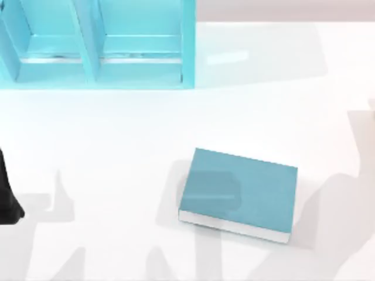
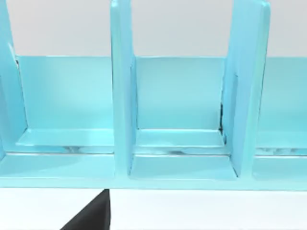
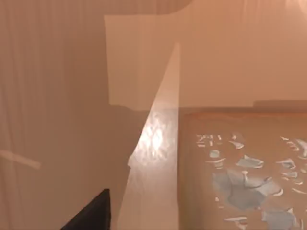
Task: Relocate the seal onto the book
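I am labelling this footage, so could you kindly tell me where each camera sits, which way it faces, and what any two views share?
Top view: above the table, looking down at the flat teal book with white page edges, the teal compartmented shelf unit and the white table; a dark piece of the left arm at the left edge.
Left wrist view: on the left arm, facing the shelf unit's open compartments.
Right wrist view: on the right arm, facing tan surfaces close up.
Shared: top and left wrist views both show the shelf unit.

The book (image 1: 237, 193) lies flat mid-table, bare table (image 1: 117, 134) all around it. The shelf (image 1: 94, 44) walls the far left corner.
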{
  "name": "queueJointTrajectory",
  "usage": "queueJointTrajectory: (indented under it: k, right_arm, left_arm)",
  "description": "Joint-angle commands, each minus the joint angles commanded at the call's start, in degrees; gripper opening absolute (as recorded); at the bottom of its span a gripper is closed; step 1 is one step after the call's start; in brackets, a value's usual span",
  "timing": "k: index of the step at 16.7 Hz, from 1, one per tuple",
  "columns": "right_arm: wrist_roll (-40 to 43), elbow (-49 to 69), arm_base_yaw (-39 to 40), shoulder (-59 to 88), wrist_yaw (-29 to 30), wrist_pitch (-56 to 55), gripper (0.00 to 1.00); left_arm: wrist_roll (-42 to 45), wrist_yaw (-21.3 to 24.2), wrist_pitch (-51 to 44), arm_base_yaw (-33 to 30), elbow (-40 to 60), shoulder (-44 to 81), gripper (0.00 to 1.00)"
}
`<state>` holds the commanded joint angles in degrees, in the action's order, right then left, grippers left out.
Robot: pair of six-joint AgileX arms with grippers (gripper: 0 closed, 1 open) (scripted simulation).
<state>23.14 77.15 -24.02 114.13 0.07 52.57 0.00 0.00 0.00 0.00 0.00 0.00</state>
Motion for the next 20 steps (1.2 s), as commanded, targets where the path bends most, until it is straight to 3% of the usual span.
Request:
queueJointTrajectory:
  k: [13,20]
  right_arm:
    - [0.0,0.0,0.0,0.0,0.0,0.0,0.02]
    - [0.0,0.0,0.0,0.0,0.0,0.0,0.0]
  left_arm:
    - [0.0,0.0,0.0,0.0,0.0,0.0,1.0]
    - [0.0,0.0,0.0,0.0,0.0,0.0,1.0]
